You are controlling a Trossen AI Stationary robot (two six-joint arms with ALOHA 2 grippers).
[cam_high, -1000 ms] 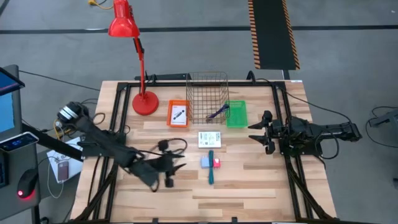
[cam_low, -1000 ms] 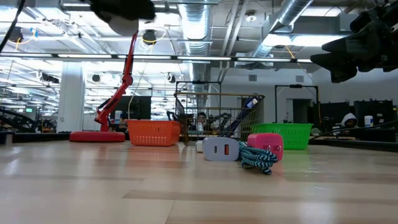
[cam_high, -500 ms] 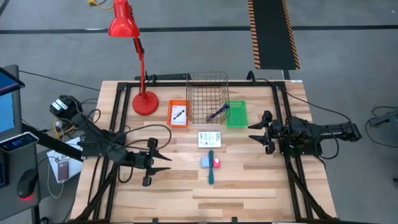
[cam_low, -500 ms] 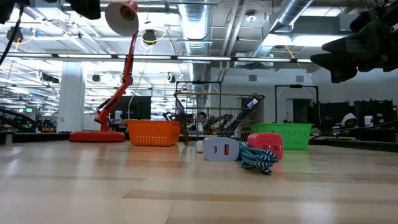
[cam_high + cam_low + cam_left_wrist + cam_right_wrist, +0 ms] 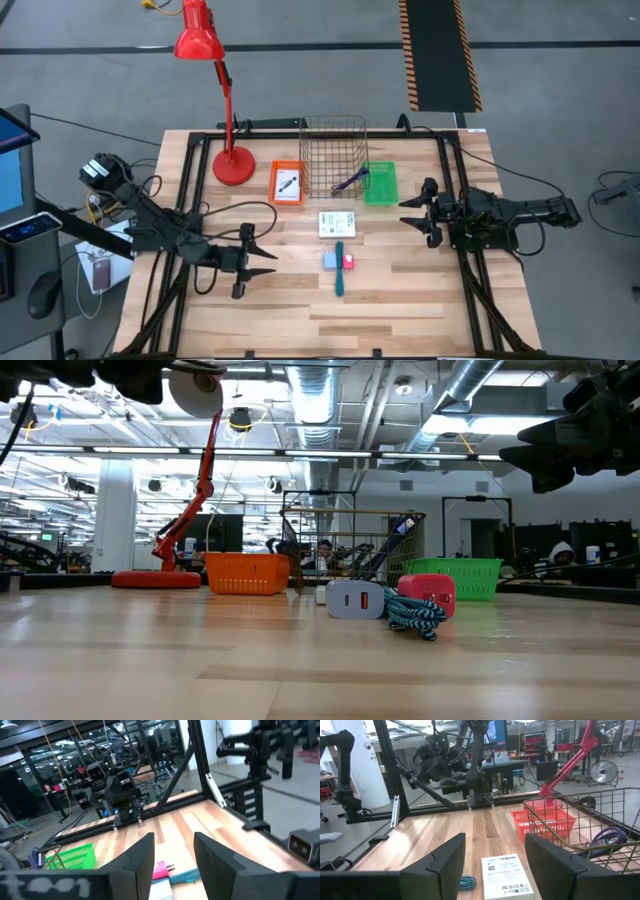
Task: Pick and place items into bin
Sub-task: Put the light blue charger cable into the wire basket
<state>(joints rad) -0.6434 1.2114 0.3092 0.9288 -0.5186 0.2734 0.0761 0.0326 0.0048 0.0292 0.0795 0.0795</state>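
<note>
Over the left half of the counter, a clear change within the last second: swung the left claw out of a folded, down-turned pose and levelled it, fingers now aimed across the boards toward the loose items. Hardly any shift in the last half of that second. Standing at a middling gape in the left wrist view, with nothing between the fingers. Likely meaning: lined up for an approach, with no grasp started yet.

At the right edge, no change at all for the right claw: parked above the boards, half open, gripping nothing, apparently waiting.

Near the counter's middle, well apart from both claws, still to be picked:
- white printed card, lying flat, closest to the bins.
- blue-grey block and pink-red block, side by side just nearer the front edge, looking like small plug-in chargers from table height.
- teal braided cord, bunched against the two blocks and trailing toward the front.

Along the back, already holding something: orange bin with a white card and a dark pen-like thing, and wire basket with a blue-purple item inside. Beside the basket, green bin, contents not clear.

Judged from this: part done, one cluster left.
</note>
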